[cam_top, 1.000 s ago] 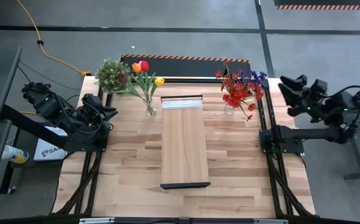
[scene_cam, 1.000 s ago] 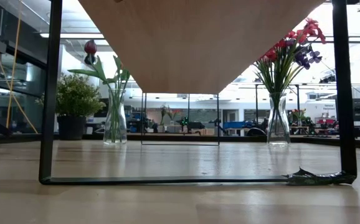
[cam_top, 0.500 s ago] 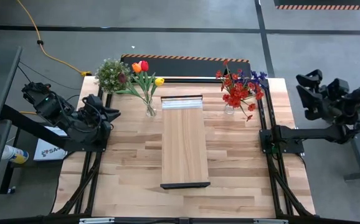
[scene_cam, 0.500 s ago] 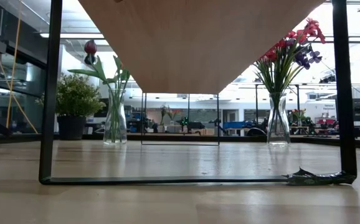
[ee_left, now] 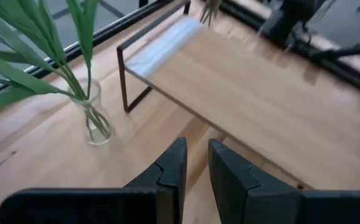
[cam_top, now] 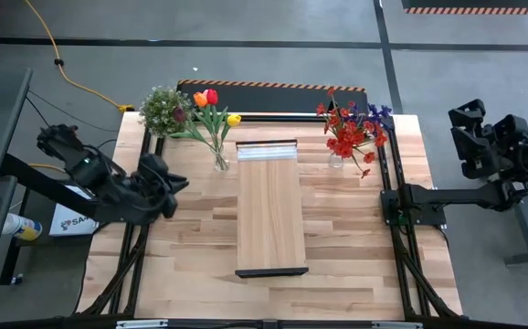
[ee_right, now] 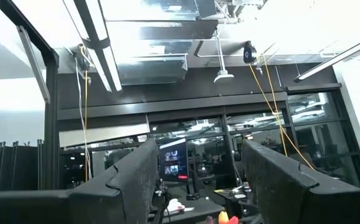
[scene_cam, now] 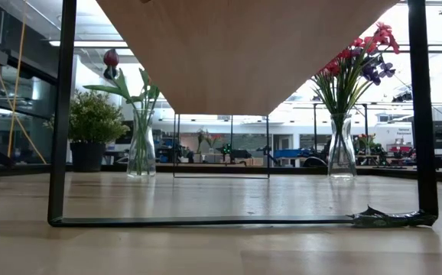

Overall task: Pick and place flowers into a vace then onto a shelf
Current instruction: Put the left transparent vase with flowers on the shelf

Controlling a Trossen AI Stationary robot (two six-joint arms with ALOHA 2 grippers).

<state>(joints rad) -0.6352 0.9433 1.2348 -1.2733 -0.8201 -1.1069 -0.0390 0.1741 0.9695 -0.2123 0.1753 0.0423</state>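
Tulips point(cam_top: 211, 99) in red, orange and yellow stand in a glass vase point(cam_top: 220, 163) left of the shelf's far end. Red sprays with a purple sprig point(cam_top: 351, 128) stand in a second glass vase point(cam_top: 336, 160) right of it. The pale shelf point(cam_top: 270, 208) runs near to far along the table's middle. My left gripper point(cam_top: 171, 183) hovers over the table's left part, near side of the tulip vase point(ee_left: 96, 121), its fingers point(ee_left: 175, 158) almost together and holding nothing. My right gripper point(cam_top: 465, 137) is open, off the table's right edge, pointing up into the room.
A bushy green potted plant point(cam_top: 163, 108) stands at the far left corner, close behind the tulips. Dark frame posts point(cam_top: 387, 183) run along both sides of the table. The shelf's thin metal legs point(scene_cam: 60, 114) lift it off the planks. Bare tabletop point(cam_top: 191, 265) lies either side of the shelf.
My left gripper has swung from the left edge in over the table, toward the shelf and slightly toward the near edge. My right arm has drawn back to the right, farther off the table. Vases and flowers have stayed put.
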